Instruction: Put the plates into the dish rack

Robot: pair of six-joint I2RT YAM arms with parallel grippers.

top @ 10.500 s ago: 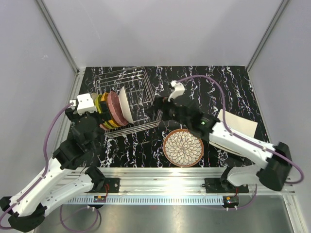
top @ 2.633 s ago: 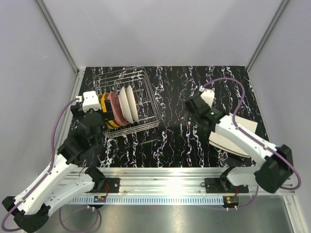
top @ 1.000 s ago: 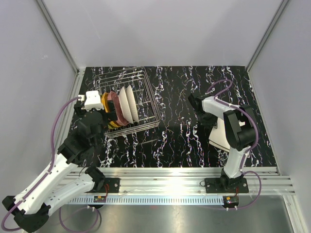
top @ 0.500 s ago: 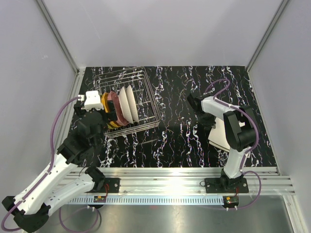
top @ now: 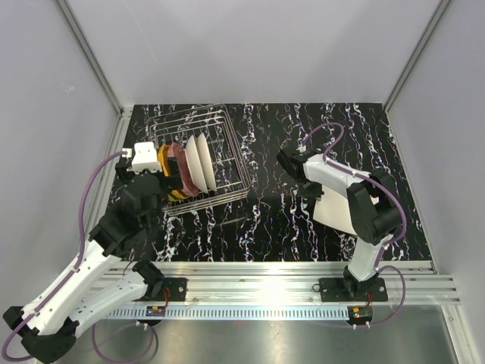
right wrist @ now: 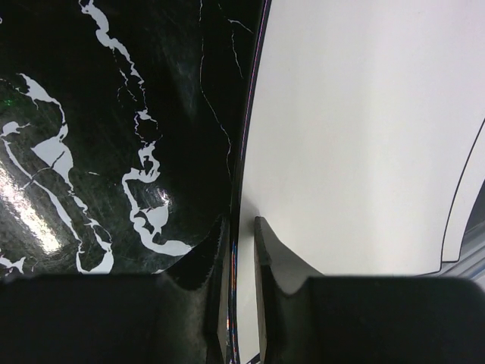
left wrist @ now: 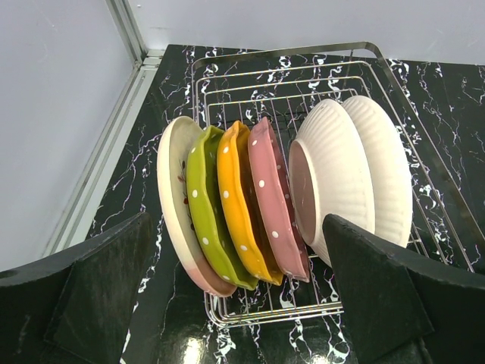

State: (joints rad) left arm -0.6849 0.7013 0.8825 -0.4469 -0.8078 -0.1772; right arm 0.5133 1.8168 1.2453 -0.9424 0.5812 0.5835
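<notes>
The right claw (right wrist: pixel 241 235) is clenched almost shut, its two fingers pinching the rim of a white plate (right wrist: pixel 364 136) lying near the table's (top: pixel 265 227) right edge; what looks like another plate (right wrist: pixel 470 205) shows beneath it. The left claw (left wrist: pixel 239 292) hangs spread wide and empty just before the rack (left wrist: pixel 364 47), which sits toward the table's far-left corner. Six plates (left wrist: pixel 276 197) stand on edge inside it: cream, green, orange, pink, two white. Most of the loading looks done; the pinched plate and whatever lies under it remain.
</notes>
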